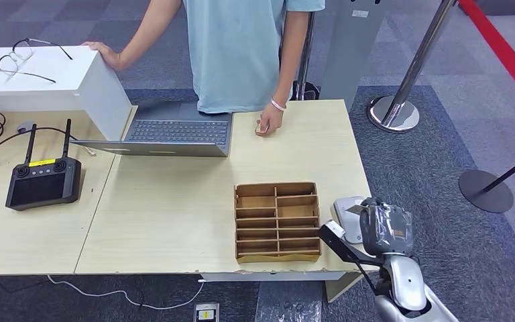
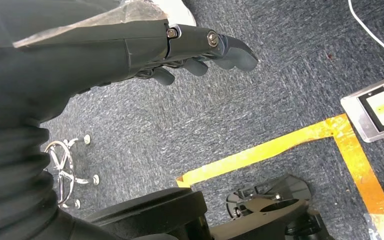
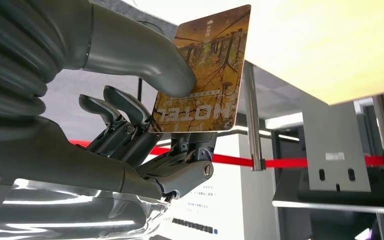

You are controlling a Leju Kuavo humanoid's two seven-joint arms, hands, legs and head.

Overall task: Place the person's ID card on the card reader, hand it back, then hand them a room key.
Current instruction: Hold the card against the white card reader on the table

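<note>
My right hand hangs just off the table's front right corner. In the right wrist view its thumb and fingers pinch a brown room key card printed HOTEL. In the head view the card juts out towards the wooden tray. A white card reader lies at the table's right edge, partly hidden behind that hand. The person in a light blue shirt stands at the far side, one hand resting on the table. My left hand hangs over the carpet, fingers loosely extended, holding nothing.
A wooden tray with several compartments sits near the front right. An open laptop, a black remote controller and a white box with glasses on it lie further left. Stanchions with a red rope stand to the right.
</note>
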